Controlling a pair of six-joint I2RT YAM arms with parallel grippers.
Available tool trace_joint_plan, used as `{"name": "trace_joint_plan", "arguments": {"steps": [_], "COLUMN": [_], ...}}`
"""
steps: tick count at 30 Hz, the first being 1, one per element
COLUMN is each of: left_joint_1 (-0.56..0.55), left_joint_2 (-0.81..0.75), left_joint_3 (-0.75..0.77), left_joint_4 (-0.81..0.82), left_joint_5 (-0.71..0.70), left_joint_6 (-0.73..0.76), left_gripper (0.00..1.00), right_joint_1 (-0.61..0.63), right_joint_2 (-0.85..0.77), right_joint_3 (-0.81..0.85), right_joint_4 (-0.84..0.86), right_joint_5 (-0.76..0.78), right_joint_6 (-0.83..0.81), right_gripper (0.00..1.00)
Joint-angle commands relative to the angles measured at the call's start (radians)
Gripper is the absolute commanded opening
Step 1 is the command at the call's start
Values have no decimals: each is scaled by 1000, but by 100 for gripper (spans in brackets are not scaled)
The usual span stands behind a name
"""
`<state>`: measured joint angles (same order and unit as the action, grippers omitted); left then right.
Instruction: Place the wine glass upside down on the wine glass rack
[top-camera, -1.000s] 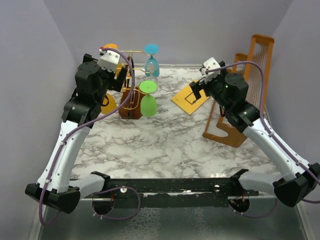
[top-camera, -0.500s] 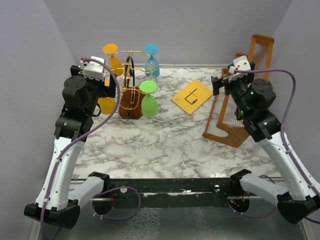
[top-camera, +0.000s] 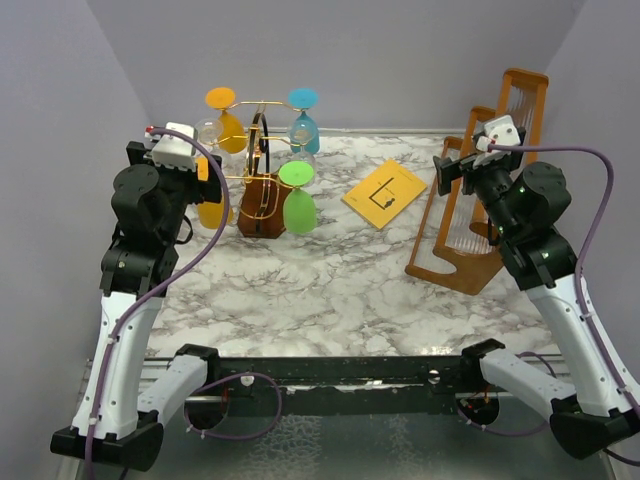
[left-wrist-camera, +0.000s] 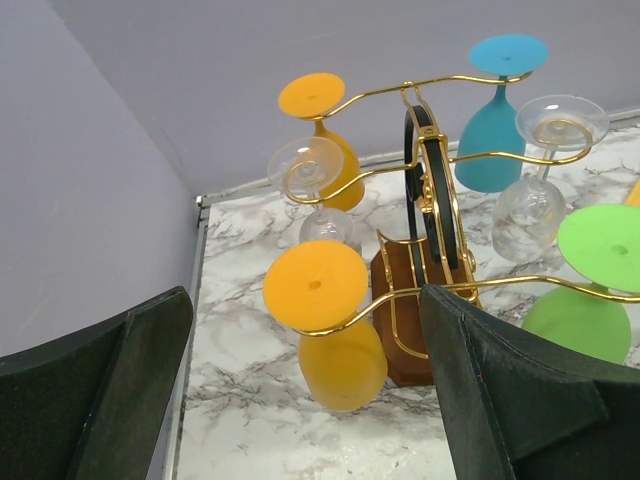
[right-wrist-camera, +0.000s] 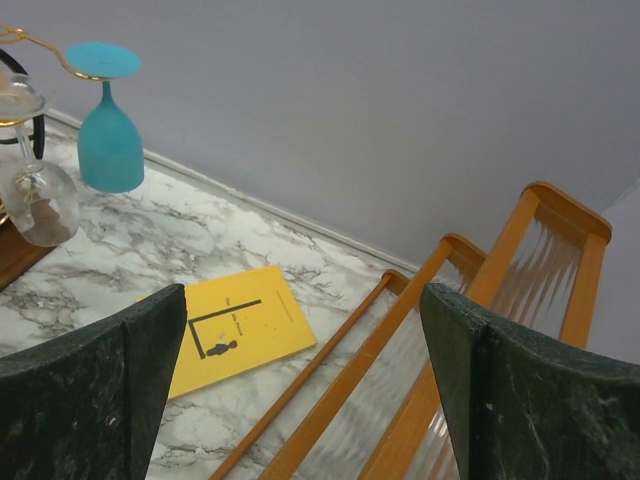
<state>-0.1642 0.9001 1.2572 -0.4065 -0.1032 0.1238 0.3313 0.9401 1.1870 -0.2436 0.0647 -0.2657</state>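
Note:
The wine glass rack (top-camera: 260, 212), gold wire on a brown block, stands at the back left; it also shows in the left wrist view (left-wrist-camera: 400, 300). Several glasses hang on it upside down: two orange (left-wrist-camera: 335, 350) (left-wrist-camera: 322, 125), a blue one (left-wrist-camera: 495, 120), a green one (left-wrist-camera: 590, 290) and two clear ones (left-wrist-camera: 535, 195). My left gripper (top-camera: 208, 172) (left-wrist-camera: 305, 300) is open and empty, just left of the rack, facing the near orange glass (top-camera: 212, 213). My right gripper (top-camera: 445, 172) (right-wrist-camera: 300, 300) is open and empty, above the wooden frames at the right.
A yellow booklet (top-camera: 385, 192) (right-wrist-camera: 235, 335) lies flat on the marble at back centre-right. Tall orange-brown wooden stepped frames (top-camera: 450, 270) (right-wrist-camera: 470, 290) stand along the right side. Grey walls close in the left, back and right.
Both arms have drawn back outward. My left gripper moved left away from the rack, leaving the orange glasses hanging. My right gripper moved right, off the booklet, to the wooden frames.

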Motion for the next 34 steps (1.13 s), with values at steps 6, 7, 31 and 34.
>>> {"name": "trace_joint_plan", "arguments": {"steps": [6,7,31,34], "left_joint_1": [11,11,16,17], "left_joint_2": [-14,-16,-12,-8], "left_joint_3": [5,3,10,7], "left_joint_4": [-23,-24,-32,-29], "left_joint_5": [7,7,-31,-31], "left_joint_6": [-22,-21,-18,-17], "left_gripper": [99,99,99,99], "right_joint_1": [-23,-25,-31,-31], "right_joint_2": [-2,-2,0,-1], "right_joint_3": [-27,-32,-27,-30], "right_joint_4": [-38,-35,-52,-51], "right_joint_5": [-124,-126,-136,-146], "right_joint_6": [2,1,-1,-3], "right_gripper": [100,100,100,100]}}
